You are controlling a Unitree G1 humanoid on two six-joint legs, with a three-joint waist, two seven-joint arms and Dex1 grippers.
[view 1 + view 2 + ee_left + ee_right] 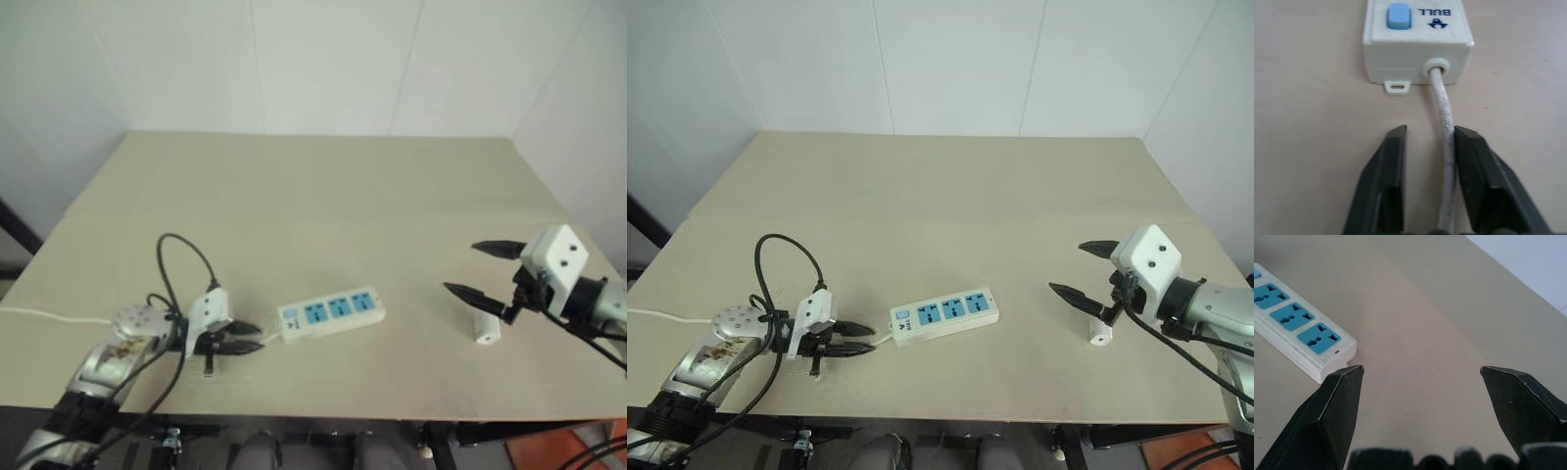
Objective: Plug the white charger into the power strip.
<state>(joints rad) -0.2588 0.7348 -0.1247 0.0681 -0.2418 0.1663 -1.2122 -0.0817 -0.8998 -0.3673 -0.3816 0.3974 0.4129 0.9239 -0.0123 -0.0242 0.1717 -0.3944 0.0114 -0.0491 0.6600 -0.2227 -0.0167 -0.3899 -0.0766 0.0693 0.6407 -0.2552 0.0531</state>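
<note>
white charger stands upright on the table well below the wide-open right gripper, the nearer one, well right of the power strip, which lies crosswise; left gripper, fingers part-spread, straddles the strip's cable

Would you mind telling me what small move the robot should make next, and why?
Probably open the left gripper wider and reposition it at the power strip's cable end. The right gripper's jaws stand wide open, high up and not lined up on the charger, which stands alone, well right of the power strip, whose three sockets are free.
</note>
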